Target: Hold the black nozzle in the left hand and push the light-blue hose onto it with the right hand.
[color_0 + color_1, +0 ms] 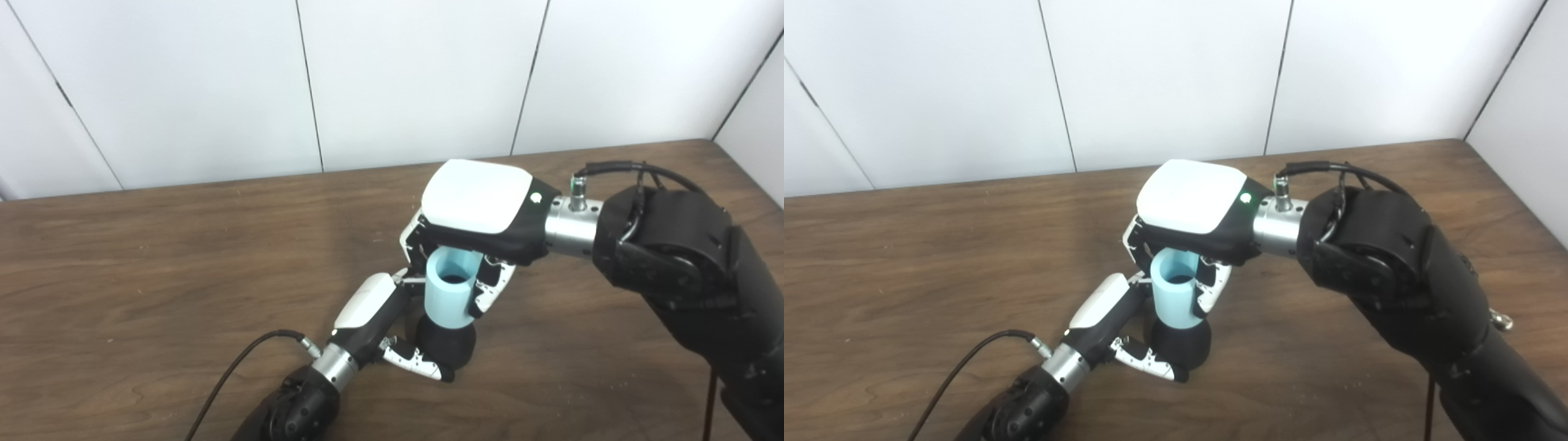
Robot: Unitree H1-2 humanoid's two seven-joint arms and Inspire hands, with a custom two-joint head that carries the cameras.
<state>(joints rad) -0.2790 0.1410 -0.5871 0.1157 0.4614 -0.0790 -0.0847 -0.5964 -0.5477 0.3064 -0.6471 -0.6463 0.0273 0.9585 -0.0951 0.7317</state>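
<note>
Left hand [392,331]: wrapped around the black nozzle [447,346], standing on the table [153,275].
Light-blue hose [450,291]: upright, lower end on the nozzle.
Right hand [471,226]: clasping the hose from above.

A dark brown wood-grain table [153,257] fills the view, backed by a white panelled wall [202,79] with thin dark seams running between its panels.
</note>
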